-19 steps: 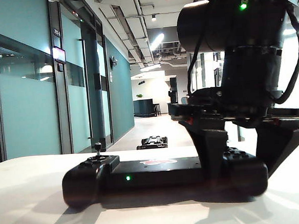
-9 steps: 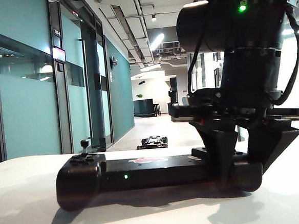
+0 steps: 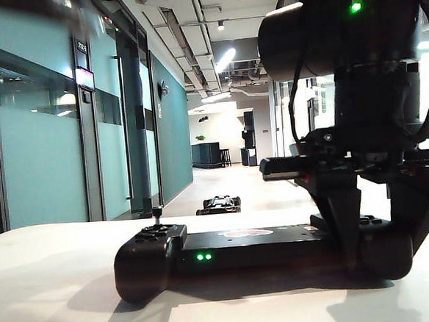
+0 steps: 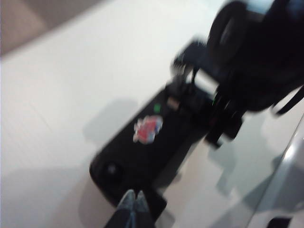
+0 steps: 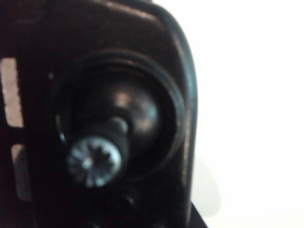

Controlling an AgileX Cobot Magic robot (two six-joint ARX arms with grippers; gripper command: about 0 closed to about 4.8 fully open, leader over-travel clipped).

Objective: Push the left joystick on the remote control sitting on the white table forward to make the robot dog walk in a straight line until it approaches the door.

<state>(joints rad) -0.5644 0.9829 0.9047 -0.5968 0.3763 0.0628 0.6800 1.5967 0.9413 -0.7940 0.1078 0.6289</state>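
Two arms, one job each. Exterior view: my right gripper clamps the right end of the remote control on the white table. The left joystick stands upright and untouched, with the robot dog beyond. Left wrist view (blurred): my left gripper, tips pinched together, hangs high above the table. Right wrist view: only the other stick, close up. I judge the bracing done; next, the pinched tips must reach the joystick cap and nudge it dogward.
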